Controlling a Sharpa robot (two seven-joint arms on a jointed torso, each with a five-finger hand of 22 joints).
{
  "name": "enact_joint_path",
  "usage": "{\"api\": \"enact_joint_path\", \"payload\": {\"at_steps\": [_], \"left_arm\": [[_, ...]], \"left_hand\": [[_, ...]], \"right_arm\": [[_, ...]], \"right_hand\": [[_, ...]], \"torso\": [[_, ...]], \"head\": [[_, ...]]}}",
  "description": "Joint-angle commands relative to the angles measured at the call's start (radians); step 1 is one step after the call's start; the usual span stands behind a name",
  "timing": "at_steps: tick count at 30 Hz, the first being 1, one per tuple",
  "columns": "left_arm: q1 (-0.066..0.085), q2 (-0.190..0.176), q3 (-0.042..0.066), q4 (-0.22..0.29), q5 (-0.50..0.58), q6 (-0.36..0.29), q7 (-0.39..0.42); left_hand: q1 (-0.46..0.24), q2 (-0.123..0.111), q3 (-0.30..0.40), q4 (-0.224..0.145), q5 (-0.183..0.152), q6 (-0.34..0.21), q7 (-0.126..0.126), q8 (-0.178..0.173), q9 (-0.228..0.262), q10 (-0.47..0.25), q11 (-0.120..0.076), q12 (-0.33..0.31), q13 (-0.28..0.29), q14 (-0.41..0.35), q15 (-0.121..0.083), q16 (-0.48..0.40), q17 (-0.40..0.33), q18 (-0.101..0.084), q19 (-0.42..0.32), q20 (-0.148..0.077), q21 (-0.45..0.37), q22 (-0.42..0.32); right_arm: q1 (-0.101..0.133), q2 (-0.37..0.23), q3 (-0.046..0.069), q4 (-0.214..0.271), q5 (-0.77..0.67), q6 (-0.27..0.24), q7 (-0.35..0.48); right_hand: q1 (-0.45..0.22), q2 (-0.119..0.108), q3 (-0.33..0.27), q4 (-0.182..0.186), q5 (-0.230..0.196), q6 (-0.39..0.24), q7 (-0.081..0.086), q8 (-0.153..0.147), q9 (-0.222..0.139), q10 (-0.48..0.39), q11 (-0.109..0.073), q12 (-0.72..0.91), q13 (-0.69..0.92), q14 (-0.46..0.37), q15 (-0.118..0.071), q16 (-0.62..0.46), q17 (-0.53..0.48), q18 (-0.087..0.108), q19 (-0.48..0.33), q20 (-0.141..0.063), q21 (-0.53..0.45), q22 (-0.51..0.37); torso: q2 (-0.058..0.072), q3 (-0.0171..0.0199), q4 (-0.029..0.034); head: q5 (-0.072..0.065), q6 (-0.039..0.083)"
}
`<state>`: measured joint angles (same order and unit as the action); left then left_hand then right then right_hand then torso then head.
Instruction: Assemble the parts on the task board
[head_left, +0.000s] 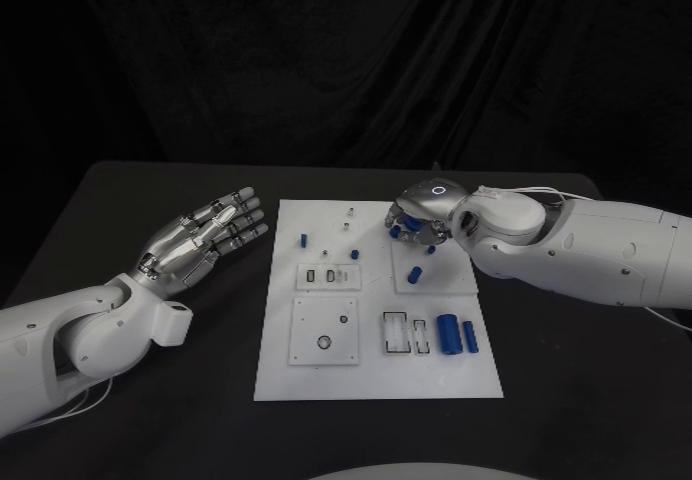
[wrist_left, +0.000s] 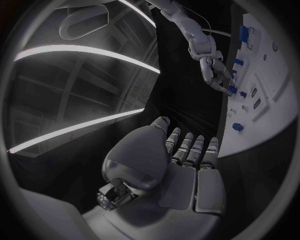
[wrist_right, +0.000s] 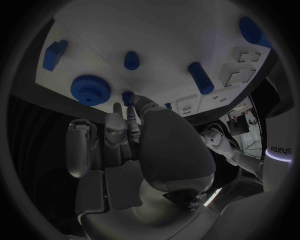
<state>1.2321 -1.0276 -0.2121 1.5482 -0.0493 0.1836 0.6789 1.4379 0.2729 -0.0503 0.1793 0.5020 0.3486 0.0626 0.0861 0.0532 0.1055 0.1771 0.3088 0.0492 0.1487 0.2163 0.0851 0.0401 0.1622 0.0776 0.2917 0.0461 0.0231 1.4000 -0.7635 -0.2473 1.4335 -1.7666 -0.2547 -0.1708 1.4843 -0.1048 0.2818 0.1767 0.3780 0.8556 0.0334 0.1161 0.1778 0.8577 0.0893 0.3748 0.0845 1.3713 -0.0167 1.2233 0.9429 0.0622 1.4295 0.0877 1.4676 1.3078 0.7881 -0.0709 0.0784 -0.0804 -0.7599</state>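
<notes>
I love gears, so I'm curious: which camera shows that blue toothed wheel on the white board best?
The right wrist view: the blue gear shows large there, teeth and centre hole plain, beside the right hand. In the head view that hand covers that far corner of the task board. In the left wrist view I cannot pick it out.

Dim scene against black curtains; the white task board (head_left: 378, 300) reads brightest, lit seemingly from above. Wrist views bend strongly toward their rims, the left one with pale streaks glaring around ten o'clock.

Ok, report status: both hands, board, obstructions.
Left hand open, beside the white task board. Right hand over board's far edge, fingertips at a small blue peg; grip unclear. Nothing seen in the way.
</notes>
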Motion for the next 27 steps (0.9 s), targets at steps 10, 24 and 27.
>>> {"api": "enact_joint_path", "payload": {"at_steps": [10,24,27], "left_arm": [[0.001,0.006,0.001,0.000,0.005,0.018,0.199],[0.000,0.013,0.001,-0.011,0.005,0.029,0.191],[0.000,0.012,0.001,-0.011,0.005,0.030,0.189]], "left_hand": [[-0.003,0.004,0.008,-0.011,0.007,0.005,0.002,-0.001,0.001,0.002,0.007,0.002,0.001,0.004,0.001,0.004,0.001,-0.015,0.006,0.000,0.006,0.001],[-0.005,-0.001,0.015,-0.020,0.005,0.005,0.006,-0.002,0.001,0.002,0.009,0.004,0.001,0.008,0.004,0.007,0.002,-0.017,0.007,0.001,0.006,0.001],[-0.006,-0.002,0.017,-0.022,0.005,0.007,0.007,-0.001,0.001,0.002,0.010,0.005,0.001,0.008,0.006,0.008,0.002,-0.018,0.007,0.001,0.006,0.001]], "right_arm": [[-0.014,0.019,0.001,-0.022,0.008,-0.007,0.005],[-0.025,0.027,0.001,-0.046,0.008,-0.044,0.028],[-0.026,0.023,0.001,-0.043,0.013,-0.086,0.041]], "right_hand": [[0.002,0.006,0.031,-0.007,-0.002,0.050,0.012,0.023,0.022,0.046,-0.001,0.001,0.002,0.016,0.001,0.012,0.021,-0.016,0.006,0.008,-0.001,0.098],[0.009,0.021,0.045,-0.038,-0.011,0.115,0.021,0.068,0.078,0.129,-0.018,0.021,0.014,0.040,-0.001,0.035,0.062,-0.025,0.037,0.006,0.021,0.136],[0.022,0.028,0.050,-0.057,-0.011,0.132,0.028,0.084,0.101,0.161,-0.029,0.029,0.020,0.044,-0.009,0.035,0.064,-0.027,0.043,0.000,0.026,0.144]], "torso": [[-0.002,0.0012,-0.0002],[-0.003,-0.0002,-0.0005],[-0.003,0.0001,0.0010]], "head": [[0.000,-0.005],[0.005,-0.010],[0.001,-0.008]]}}
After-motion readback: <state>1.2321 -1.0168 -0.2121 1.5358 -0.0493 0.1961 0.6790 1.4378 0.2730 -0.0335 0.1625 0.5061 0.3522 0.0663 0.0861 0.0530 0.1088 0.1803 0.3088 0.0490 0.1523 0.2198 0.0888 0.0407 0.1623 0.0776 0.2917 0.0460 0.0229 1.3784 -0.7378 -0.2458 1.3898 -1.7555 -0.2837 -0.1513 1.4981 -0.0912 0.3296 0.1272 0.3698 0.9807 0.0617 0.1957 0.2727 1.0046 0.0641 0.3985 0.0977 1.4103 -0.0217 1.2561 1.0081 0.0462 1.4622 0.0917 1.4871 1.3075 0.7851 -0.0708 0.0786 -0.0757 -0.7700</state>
